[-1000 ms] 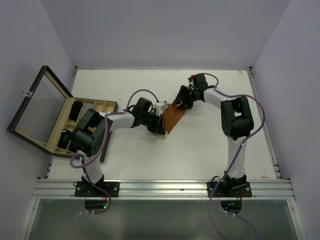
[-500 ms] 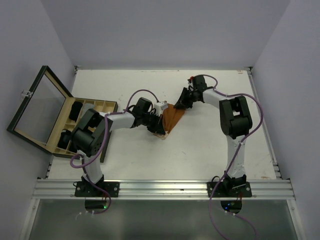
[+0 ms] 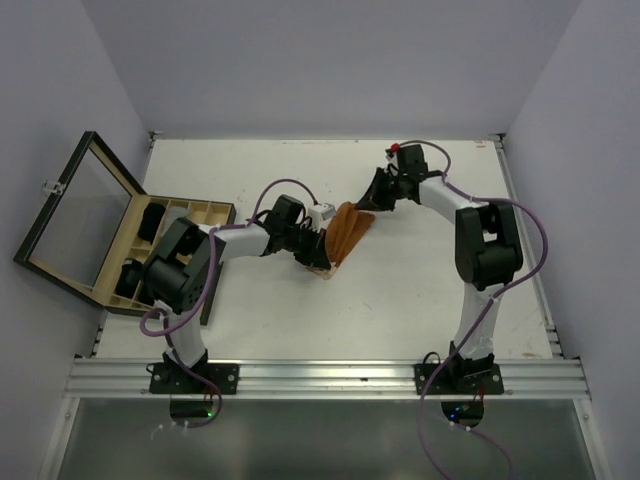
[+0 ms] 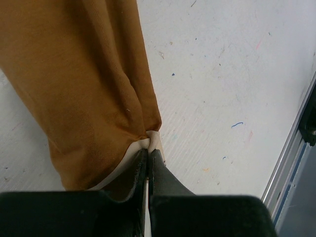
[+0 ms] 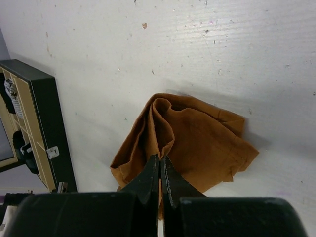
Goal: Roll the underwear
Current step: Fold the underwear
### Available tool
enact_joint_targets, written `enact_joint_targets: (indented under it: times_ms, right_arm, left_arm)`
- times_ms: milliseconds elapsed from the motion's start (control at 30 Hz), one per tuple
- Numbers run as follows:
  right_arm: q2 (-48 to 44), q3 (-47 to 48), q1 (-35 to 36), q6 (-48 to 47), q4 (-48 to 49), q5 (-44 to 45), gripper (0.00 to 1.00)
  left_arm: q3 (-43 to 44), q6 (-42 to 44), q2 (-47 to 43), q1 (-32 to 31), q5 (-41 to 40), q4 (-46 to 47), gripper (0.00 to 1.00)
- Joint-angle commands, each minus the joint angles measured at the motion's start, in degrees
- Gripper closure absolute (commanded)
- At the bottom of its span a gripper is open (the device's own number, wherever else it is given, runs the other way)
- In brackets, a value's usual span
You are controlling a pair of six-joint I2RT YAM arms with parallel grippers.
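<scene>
My left claw (image 4: pixel 147 154) is pressed together on the cream-edged corner of the orange-brown underwear (image 3: pixel 346 232). My right claw (image 5: pixel 158 160) is pinched tight on a raised fold at its other end. The garment lies on the table (image 3: pixel 420 290), right of the wooden box (image 3: pixel 205 213) and apart from it, between my two claws.

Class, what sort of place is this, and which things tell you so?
Probably a robotics lab bench, not a home: left arm and right arm bolted to a metal rail, a white table walled by plain panels, orange-brown underwear and a compartmented box as practice props.
</scene>
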Motion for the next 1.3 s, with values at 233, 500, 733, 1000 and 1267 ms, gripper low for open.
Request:
enact_joint_targets:
  times_ms: [233,500,733,1000,1267]
  right_arm:
    - [0.75,-3.83,-1.17,-6.08,-3.37,5.26,1.00]
    - [4.71,-1.03,-1.26,-7.84,-2.14,6.15,0.96]
    - [0.94,2.75,-3.98,-8.11,-2.76,4.48,0.67]
    - [-1.71,3.99,-4.34,-2.50,-0.65,-1.93,0.52]
    - [0.14,2.85,-3.02,3.75,1.11,-6.07,0.52]
  left_arm:
    - [-3.44,2.48,4.63,-0.55,-9.97,-6.39,1.00]
    - [-2.91,2.30,5.59,-0.55,-9.62,-6.66,1.00]
    - [-3.17,2.39,5.77,-0.55,-9.45,-6.74,1.00]
    - [-3.00,2.30,6.03,-0.90,-9.27,-6.57,1.00]
    - [-3.00,2.30,6.03,-0.91,-9.18,-6.48,1.00]
